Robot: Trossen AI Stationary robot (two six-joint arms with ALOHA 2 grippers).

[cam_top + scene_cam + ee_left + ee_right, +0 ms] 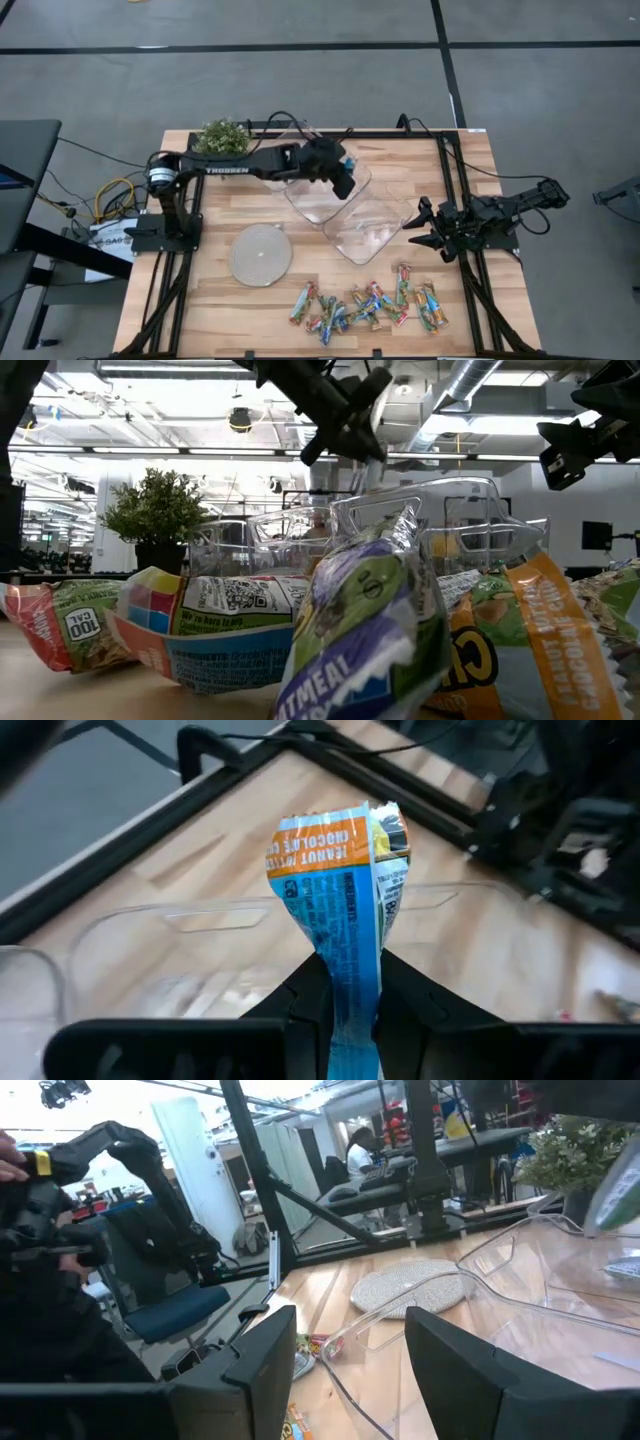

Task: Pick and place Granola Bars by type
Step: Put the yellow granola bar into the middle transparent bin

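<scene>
Left gripper: clamped on a blue bar, held by one end, the rest standing out past the fingertips.
Bar's place: in the air over the middle tray, near its rim; not yet released.
Right gripper: jaws apart and empty, parked at the table's right edge beside the near tray.
Other bars: the pile lies in a loose row along the table's front edge, well apart from all three trays.
Bystanders: grey disc and plant, both clear of the work.
Risk, miss: the bar hangs close to the tray's rim; let go here, it could strike the rim and land on the wood.
Risk, cling: the wrapper is pinched thin between the pads, so it may stick to one finger and fall crooked.
Risk, wrong tray: the three trays touch, so a small drift could put the bar with the wrong type.
High view only: shows which tray lies under the gripper, and the whole pile.
Left wrist view only: shows the grip itself and the orange band on the wrapper.
Low view: bars fill the foreground; the drop spot is hard to make out.
</scene>
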